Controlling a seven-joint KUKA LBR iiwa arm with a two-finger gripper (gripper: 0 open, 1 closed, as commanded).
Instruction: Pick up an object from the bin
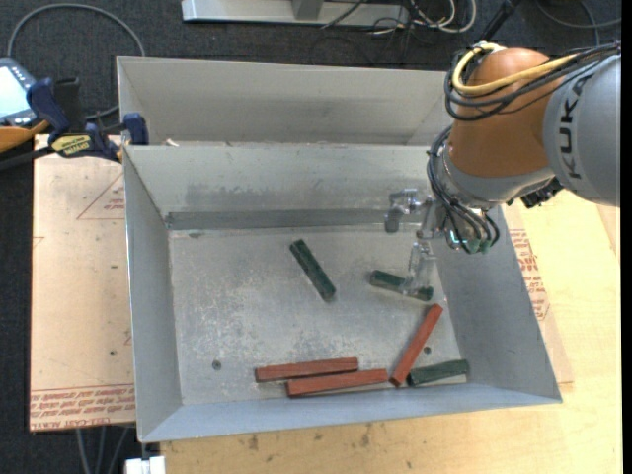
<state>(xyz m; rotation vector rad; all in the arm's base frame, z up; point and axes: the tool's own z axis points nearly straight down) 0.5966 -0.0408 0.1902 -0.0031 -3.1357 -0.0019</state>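
Note:
My gripper hangs at the bin's right side, near the back wall, its fingers apart with nothing between them. One fingertip reaches down to the right end of a small dark green block lying flat on the floor; whether it touches the block I cannot tell. A second dark green block lies slanted in the middle of the bin, to the gripper's left. In front of the gripper a red-brown stick lies slanted.
Two long red-brown sticks lie side by side along the front wall. Another dark green block rests in the front right corner beside the slanted stick's lower end. The arm's orange cover and cables hang over the right rim.

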